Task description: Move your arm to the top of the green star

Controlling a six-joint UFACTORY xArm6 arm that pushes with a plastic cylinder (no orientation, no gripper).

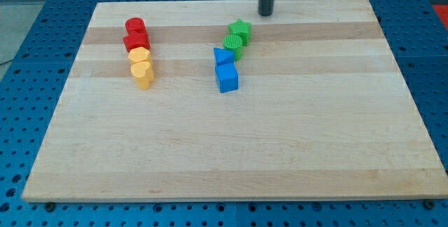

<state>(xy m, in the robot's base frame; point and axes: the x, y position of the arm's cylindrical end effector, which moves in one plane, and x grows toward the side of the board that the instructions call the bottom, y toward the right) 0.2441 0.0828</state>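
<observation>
The green star (240, 29) lies on the wooden board (280, 136) in the upper middle of the view. A green round block (233, 44) touches it at its lower left. My tip (266, 14) stands near the board's top edge, up and to the right of the green star, a short gap apart from it.
A blue triangular block (222, 57) and a blue cube (227, 78) sit just below the green pair. At the view's left a column holds a red cylinder (135, 26), a red block (136, 41), a yellow block (139, 56) and a yellow heart (143, 73).
</observation>
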